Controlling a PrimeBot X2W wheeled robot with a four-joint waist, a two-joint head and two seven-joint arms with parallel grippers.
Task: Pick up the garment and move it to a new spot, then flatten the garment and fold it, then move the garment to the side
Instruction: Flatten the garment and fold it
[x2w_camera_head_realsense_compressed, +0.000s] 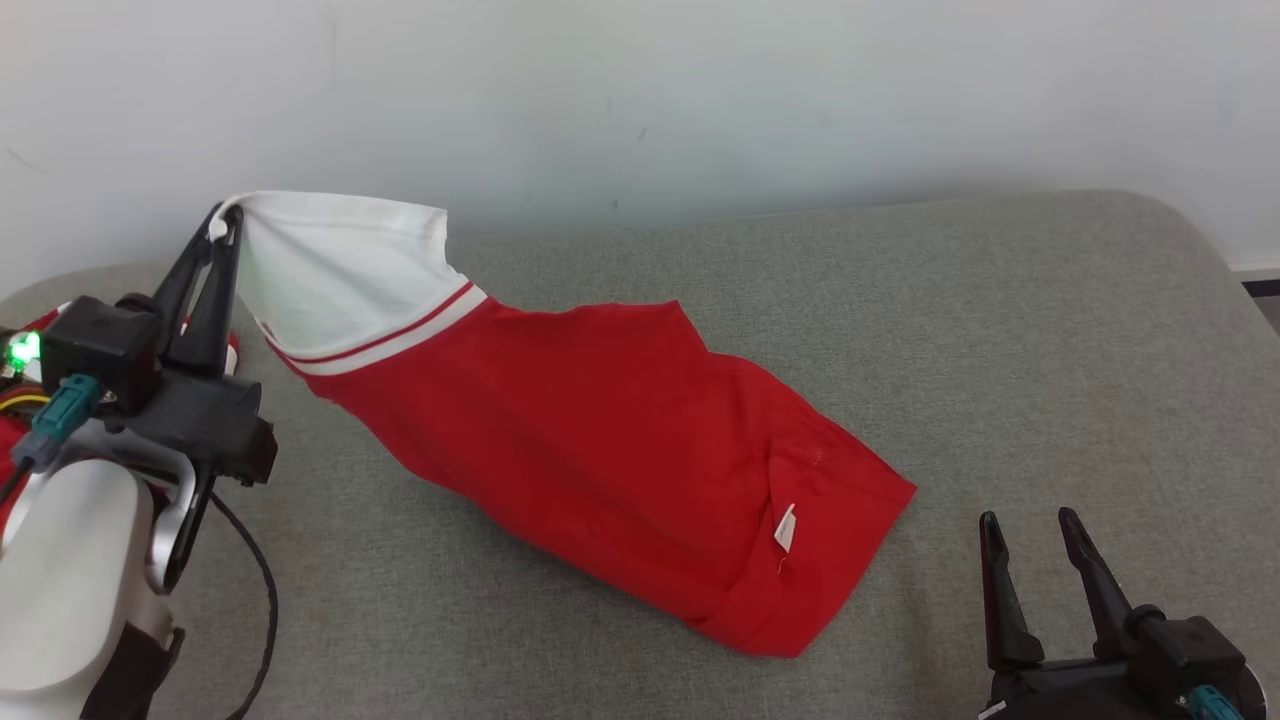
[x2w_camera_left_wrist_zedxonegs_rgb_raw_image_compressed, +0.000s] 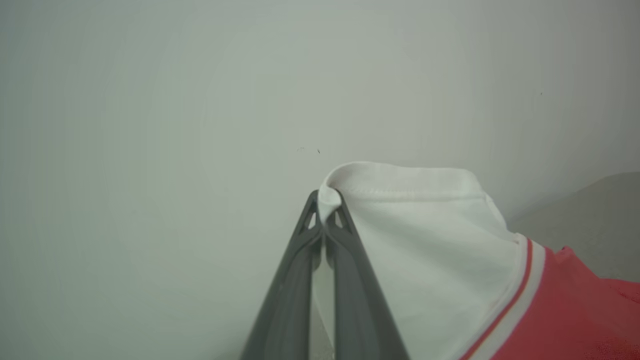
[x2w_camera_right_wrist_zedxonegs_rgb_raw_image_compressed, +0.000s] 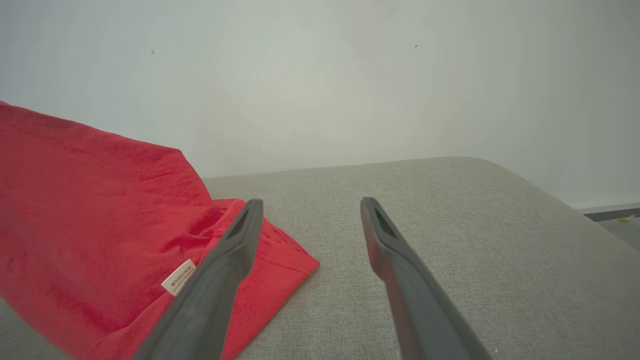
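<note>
Where the head view is taken first, the left gripper (x2w_camera_head_realsense_compressed: 222, 222) is found shut on the white edge (x2w_camera_head_realsense_compressed: 330, 215) of the garment (x2w_camera_head_realsense_compressed: 620, 450). That corner is raised, while the red body slopes down and lies on the grey pad (x2w_camera_head_realsense_compressed: 1050, 350). The right gripper (x2w_camera_head_realsense_compressed: 1035, 520) is seen wide open, holding nothing, near the low hem but apart from it. As only one corner is held, a lift from that single pinch is judged likely to leave the cloth hanging bunched and dragging across the pad, so that the new spot would be reached with the garment twisted. From the left wrist view, the pinch is noted to sit at the very tips, with only a thin fold of the white edge caught between the fingers (x2w_camera_left_wrist_zedxonegs_rgb_raw_image_compressed: 352, 280). A slip is judged possible if the weight of the red body is taken up quickly. The wall (x2w_camera_left_wrist_zedxonegs_rgb_raw_image_compressed: 150, 125) is seen beyond the tips, but how near cannot be told. From the right wrist view, the open fingers are seen over the pad just beside the red hem, with the label (x2w_camera_right_wrist_zedxonegs_rgb_raw_image_compressed: 179, 276) showing by one finger. Whether that finger touches the cloth cannot be told. Should a grip be made there, several layers or the label alone could be caught, and flattening would be hindered.
</note>
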